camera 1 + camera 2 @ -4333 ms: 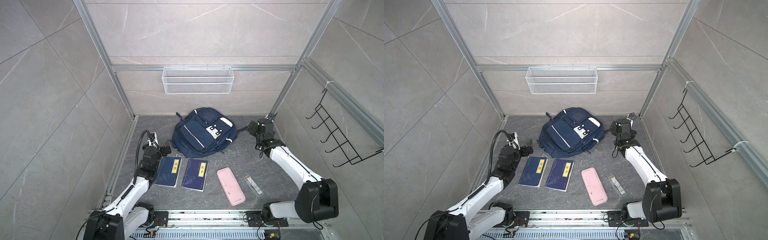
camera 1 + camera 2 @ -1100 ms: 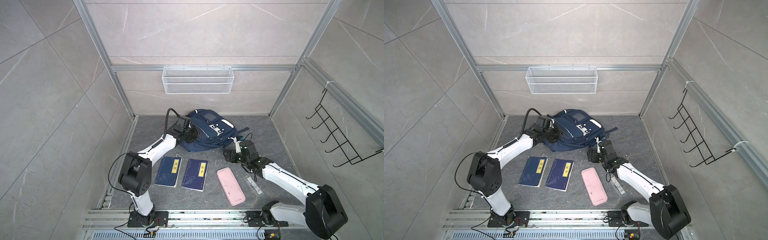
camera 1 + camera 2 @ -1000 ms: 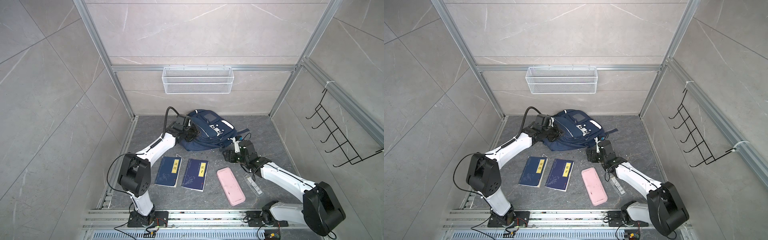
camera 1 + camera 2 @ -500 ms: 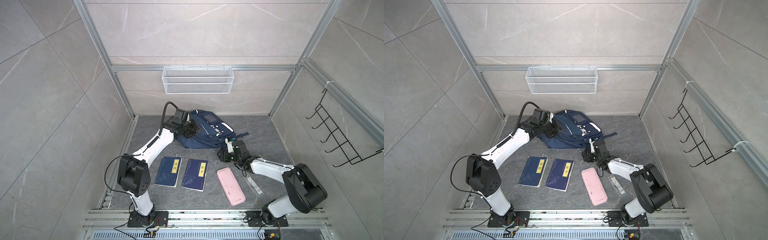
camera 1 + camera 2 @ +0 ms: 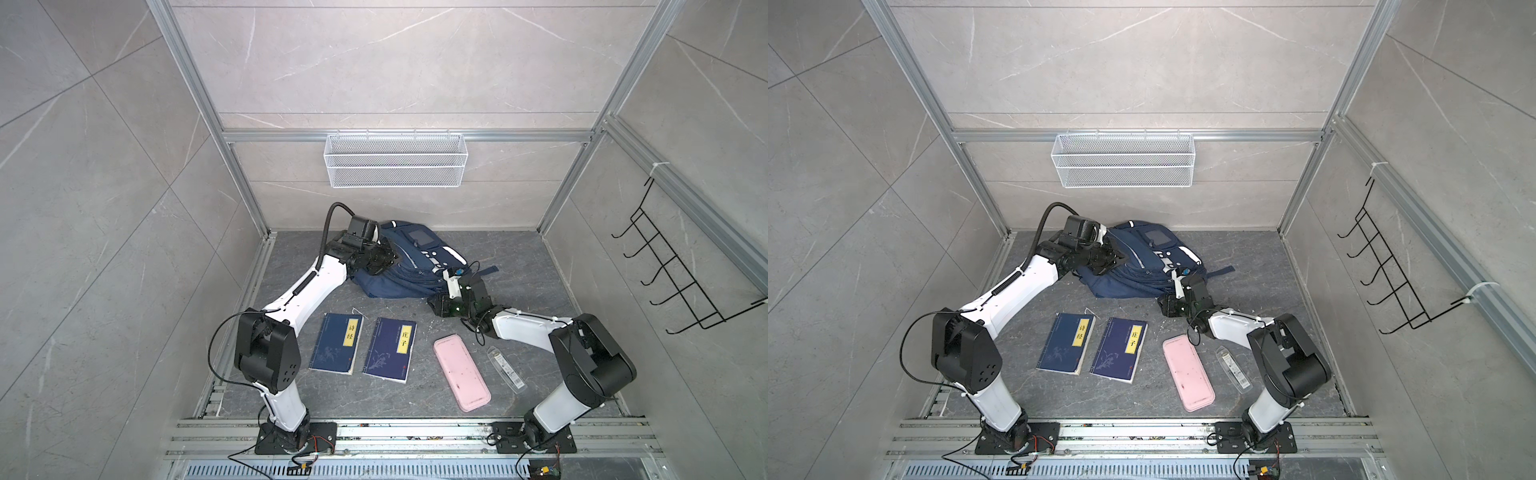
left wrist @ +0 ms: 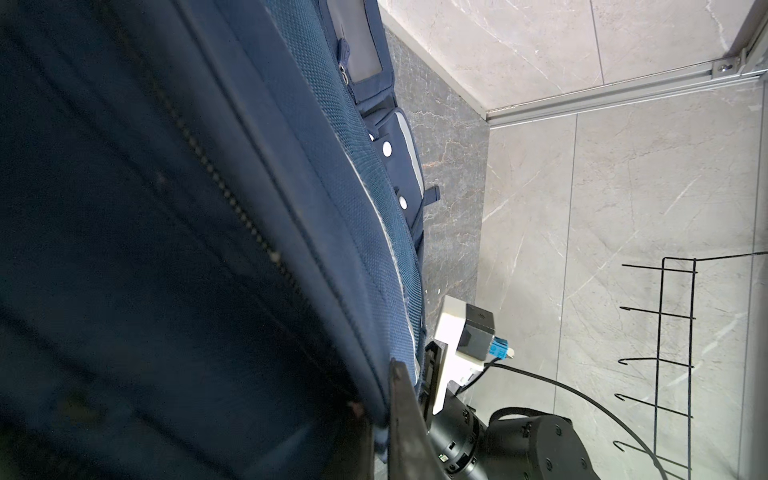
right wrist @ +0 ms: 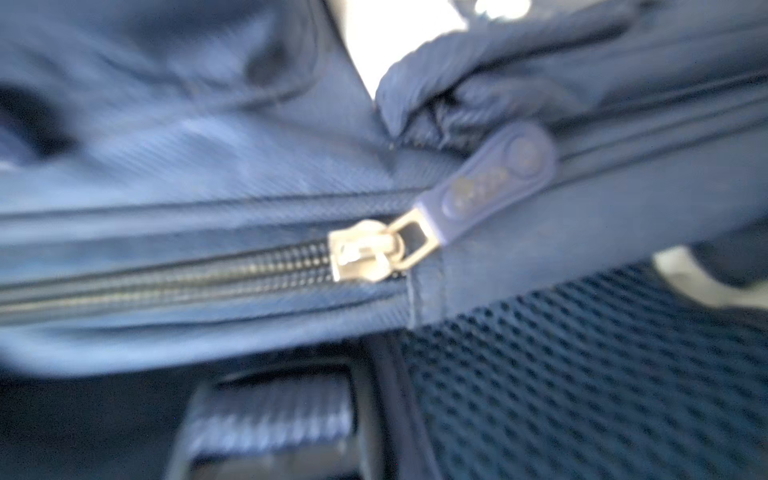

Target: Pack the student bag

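The student bag (image 5: 419, 257) (image 5: 1144, 259), a navy backpack with white patches, lies at the back of the floor with its left side raised. My left gripper (image 5: 392, 262) (image 5: 1121, 259) (image 6: 380, 419) is shut on a fold of its fabric edge there. My right gripper (image 5: 436, 305) (image 5: 1165, 309) sits low at the bag's near right corner, against the fabric. The blurred right wrist view is filled by the bag's closed zip, with its silver slider (image 7: 361, 249) and blue pull tab (image 7: 490, 183). No finger shows there, so the jaw gap is unclear.
Two dark blue books (image 5: 338, 349) (image 5: 390, 349), a pink pencil case (image 5: 461, 368) and a clear slim packet (image 5: 505, 370) lie on the floor in front of the bag. A white wire basket (image 5: 395, 166) hangs on the back wall. Black hooks (image 5: 681, 274) are on the right wall.
My left gripper has pulled the bag's left edge up and back. My right arm has moved down and left to the bag's near right corner.
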Controlling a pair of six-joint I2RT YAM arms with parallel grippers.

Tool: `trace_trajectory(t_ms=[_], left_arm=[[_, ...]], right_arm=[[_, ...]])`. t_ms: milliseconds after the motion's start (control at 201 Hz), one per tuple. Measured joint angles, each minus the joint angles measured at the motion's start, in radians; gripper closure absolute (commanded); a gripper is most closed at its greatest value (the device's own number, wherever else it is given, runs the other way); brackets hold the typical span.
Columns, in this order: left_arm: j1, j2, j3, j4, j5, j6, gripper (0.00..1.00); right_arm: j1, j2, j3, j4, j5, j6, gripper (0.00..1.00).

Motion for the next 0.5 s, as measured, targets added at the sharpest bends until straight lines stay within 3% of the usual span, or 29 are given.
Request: trace_trajectory(t_ms=[134, 498], left_arm=[[0.0, 0.0, 0.003, -0.001, 0.001, 0.0, 1.0], [0.003, 0.002, 0.016, -0.001, 0.004, 0.0, 1.0]], right_arm=[[0.0, 0.017, 0.006, -0.002, 0.0, -0.006, 0.48], [0.002, 0.017, 0.017, -0.002, -0.003, -0.039, 0.7]])
